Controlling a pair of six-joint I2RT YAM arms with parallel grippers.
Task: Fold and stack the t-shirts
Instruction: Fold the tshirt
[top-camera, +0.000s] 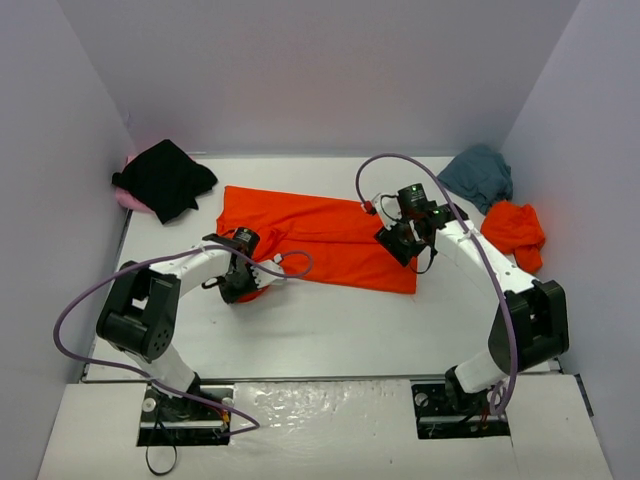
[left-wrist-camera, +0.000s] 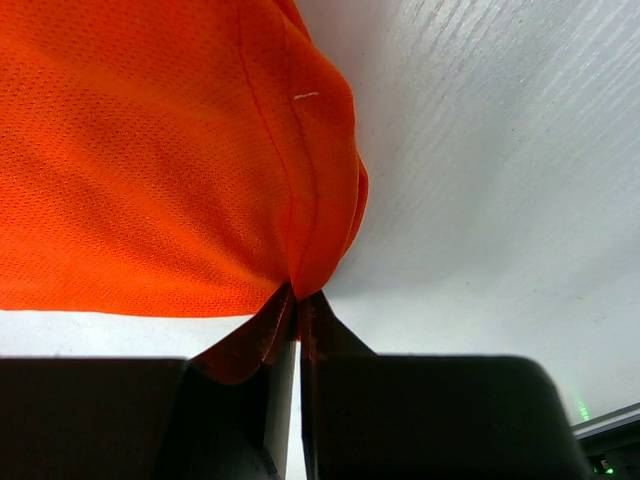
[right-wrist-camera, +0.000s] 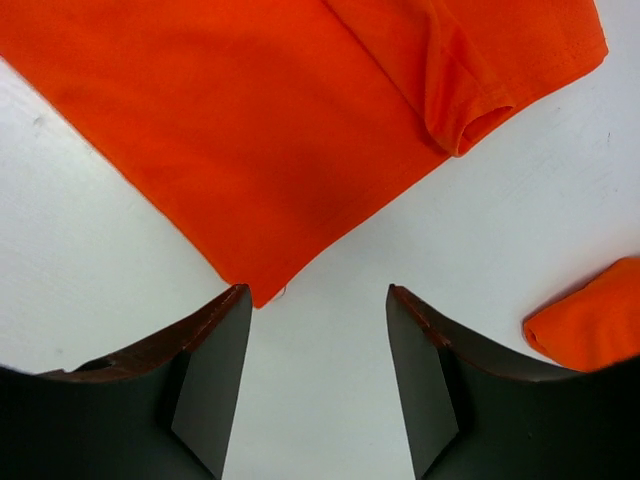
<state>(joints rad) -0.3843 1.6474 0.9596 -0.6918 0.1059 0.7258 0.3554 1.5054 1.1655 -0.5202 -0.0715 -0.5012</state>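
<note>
Left arm (top-camera: 190, 265), right arm (top-camera: 480, 255): white links, black joints, lilac cables (top-camera: 392, 156); black gripper fingers (right-wrist-camera: 205, 385).

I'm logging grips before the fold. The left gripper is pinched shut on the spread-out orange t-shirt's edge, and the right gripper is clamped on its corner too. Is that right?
Not quite. The right gripper is open, jaws apart with nothing clamped between them and the orange t-shirt corner just ahead, as the right wrist view shows. The left gripper is indeed pinched shut on the edge.

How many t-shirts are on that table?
5: spread orange t-shirt mid-table, black t-shirt far left atop a mostly hidden pink t-shirt, teal-grey t-shirt far right, crumpled orange t-shirt beside it. Others could hide underneath.
</note>
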